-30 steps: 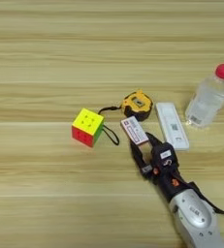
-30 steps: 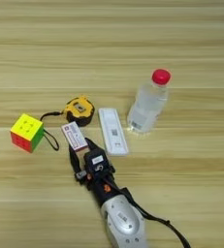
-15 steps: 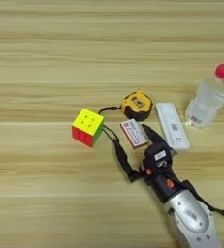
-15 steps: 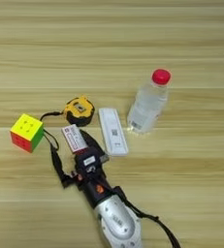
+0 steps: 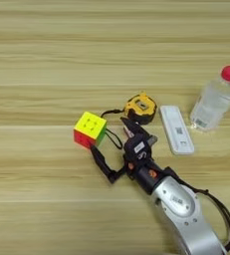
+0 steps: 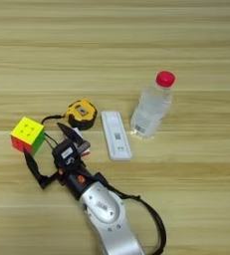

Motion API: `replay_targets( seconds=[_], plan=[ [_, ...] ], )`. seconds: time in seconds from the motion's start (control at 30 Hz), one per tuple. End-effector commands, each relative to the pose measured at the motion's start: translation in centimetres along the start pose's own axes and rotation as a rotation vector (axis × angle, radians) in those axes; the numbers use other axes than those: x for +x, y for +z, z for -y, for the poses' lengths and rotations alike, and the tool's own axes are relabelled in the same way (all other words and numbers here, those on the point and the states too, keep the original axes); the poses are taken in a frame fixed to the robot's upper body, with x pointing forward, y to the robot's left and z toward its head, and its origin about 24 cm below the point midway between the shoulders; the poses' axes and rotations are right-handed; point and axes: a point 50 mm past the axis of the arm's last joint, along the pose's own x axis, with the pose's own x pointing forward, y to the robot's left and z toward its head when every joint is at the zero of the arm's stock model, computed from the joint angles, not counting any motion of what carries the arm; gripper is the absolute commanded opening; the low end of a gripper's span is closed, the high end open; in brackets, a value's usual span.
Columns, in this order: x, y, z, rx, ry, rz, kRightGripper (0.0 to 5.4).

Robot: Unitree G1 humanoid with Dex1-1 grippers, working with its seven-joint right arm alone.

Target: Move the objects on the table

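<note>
My right gripper [image 5: 108, 135] is open, its two black fingers spread wide. One fingertip lies just below the colourful puzzle cube [image 5: 90, 129]. The other points up toward the yellow-black tape measure [image 5: 140, 108], whose black strap [image 5: 114, 139] loops between the fingers. Most of the small white-red box [image 6: 82, 148] is hidden under the gripper; only an edge shows. The flat white oblong device [image 5: 176, 129] lies to the right of the tape measure. Right of it stands the clear red-capped bottle [image 5: 214, 98], upright. All rest on the wood-grain table [image 5: 47, 60].
The silver forearm [image 5: 183, 209] runs from the lower right up to the gripper, with a black cable [image 5: 221, 214] looping along its right side.
The gripper has moved left and up over the white-red box toward the cube, and its fingers have spread wider. The other things have not moved.
</note>
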Motion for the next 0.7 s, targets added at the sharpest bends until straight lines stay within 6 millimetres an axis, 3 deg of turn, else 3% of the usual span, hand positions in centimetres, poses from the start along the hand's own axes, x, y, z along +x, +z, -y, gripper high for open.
replay_targets(
  seconds=[0.03, 0.7],
  plan=[
    [2.3, 1.3, 0.8, -0.007, 0.016, 0.073, 5.39],
    [5.1, 0.6, 0.1, 0.004, 0.127, 0.039, 5.39]
  ],
)
